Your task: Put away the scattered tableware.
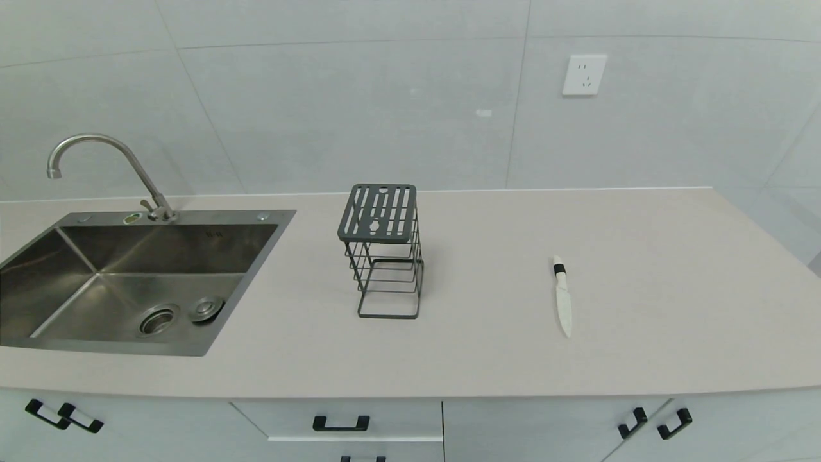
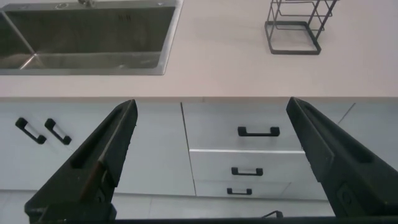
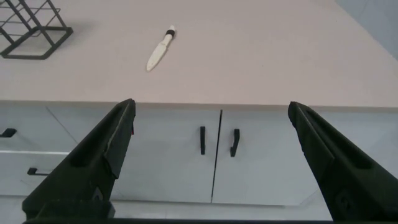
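A white knife with a black band near its handle lies flat on the beige counter, right of centre; it also shows in the right wrist view as the knife. A dark wire rack with a slotted top stands mid-counter, its base seen as the rack and the rack. My left gripper is open, held low in front of the drawers, away from the counter. My right gripper is open too, in front of the cabinet doors, below the knife.
A steel sink with a curved faucet occupies the counter's left. Drawers with black handles and cabinet doors run under the counter edge. A wall socket sits on the tiled back wall.
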